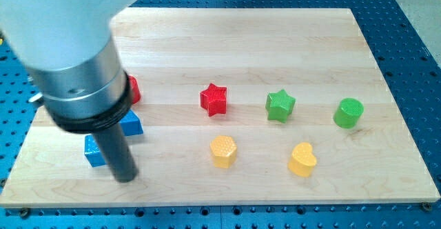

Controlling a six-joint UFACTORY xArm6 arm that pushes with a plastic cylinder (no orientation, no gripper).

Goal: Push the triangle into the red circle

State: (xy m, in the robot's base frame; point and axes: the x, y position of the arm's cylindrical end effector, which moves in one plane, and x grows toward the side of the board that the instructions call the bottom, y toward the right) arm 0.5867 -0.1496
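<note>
My tip (125, 178) rests on the board at the view's lower left. A blue block (93, 151) sits just left of the rod, touching or nearly touching it. Another blue block (131, 123), possibly the triangle, lies just above the tip, partly hidden by the arm. The red circle (134, 90) peeks out from behind the arm at the left, just above that blue block; most of it is hidden.
A red star (214, 99) lies at the middle. A green star (280, 105) and a green cylinder (349, 112) lie to the right. A yellow hexagon-like block (223, 151) and a yellow heart (302, 160) lie lower down. The board's bottom edge (220, 205) is near the tip.
</note>
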